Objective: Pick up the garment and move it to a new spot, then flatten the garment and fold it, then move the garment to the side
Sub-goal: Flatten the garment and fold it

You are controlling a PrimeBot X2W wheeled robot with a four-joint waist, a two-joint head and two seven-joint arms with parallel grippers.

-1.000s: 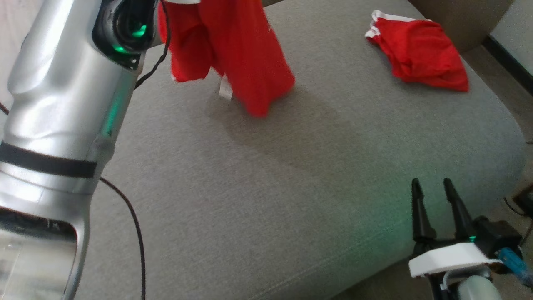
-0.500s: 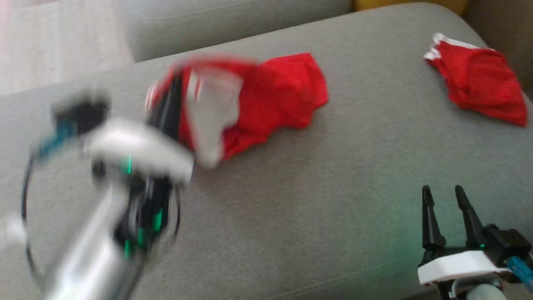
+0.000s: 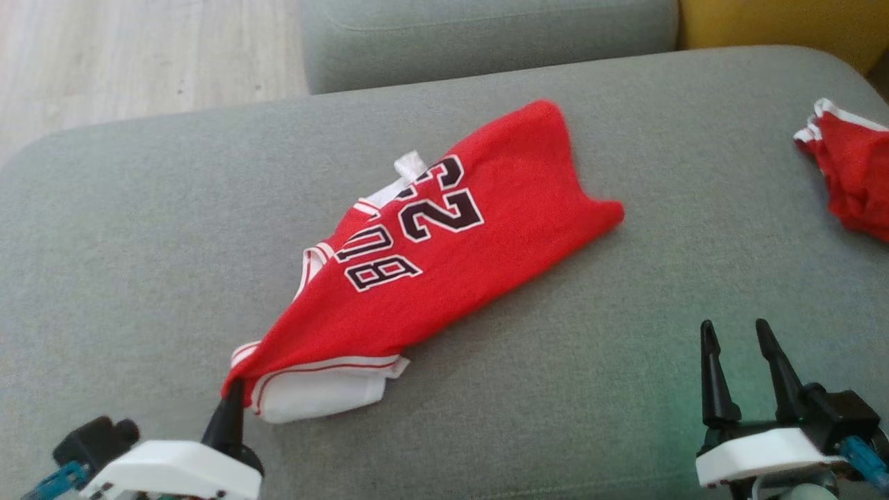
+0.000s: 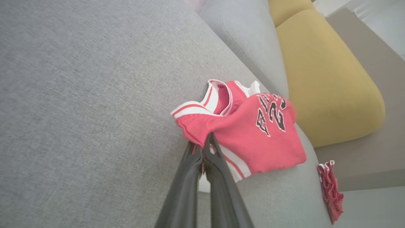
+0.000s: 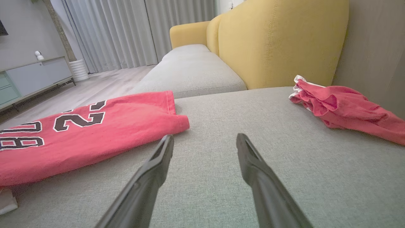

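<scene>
Garment (image 3: pixel 444 264) lowered; wrist view shows left gripper (image 4: pixel 204 142) pinching.

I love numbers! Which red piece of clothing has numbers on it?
The red jersey lying mid-cushion, pinched by the left pincer; the crumpled red garment at the right shows none.

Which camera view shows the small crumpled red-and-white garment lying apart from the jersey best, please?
The right wrist view: the crumpled red-and-white garment lies mostly in view and close on the grey cushion. The head view cuts it off at its right edge; the left wrist view shows it small and far away.
</scene>
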